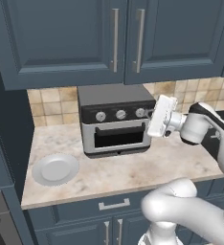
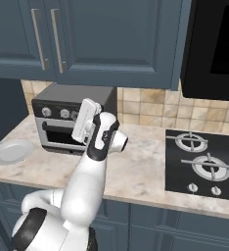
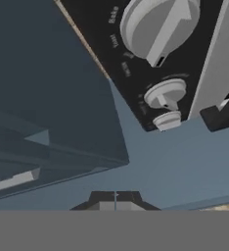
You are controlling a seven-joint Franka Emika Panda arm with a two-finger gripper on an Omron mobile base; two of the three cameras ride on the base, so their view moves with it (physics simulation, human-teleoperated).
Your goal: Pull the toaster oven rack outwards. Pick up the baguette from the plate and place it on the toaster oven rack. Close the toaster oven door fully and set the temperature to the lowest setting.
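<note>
Boxy countertop toaster oven with dark grey top, black control strip and round silver knobs, standing on the pale marbled stone counter against the tan tiled backsplash, beneath dark blue wall cabinets; its light grey framed toaster oven door with dark glass window stands upright against the front, so it reads as closed; the flat rack is behind the door and cannot be made out; the round white-grey plate with shallow rim lies bare on the counter to the oven's left, and the baguette is judged to be inside the oven, though the dark window hides it; the rack pull, the bread transfer and the door closing thus appear done, and what is left is the temperature setting. White two-finger gripper held at the right end of the control strip, level with the rightmost knob; in the hand view a large round silver knob with a raised pointer bar looms close ahead, two smaller knobs further along the strip; the dark fingertips at the bottom edge sit pressed together, jaws fully closed with nothing between them; whether they touch the knob cannot be told.
</note>
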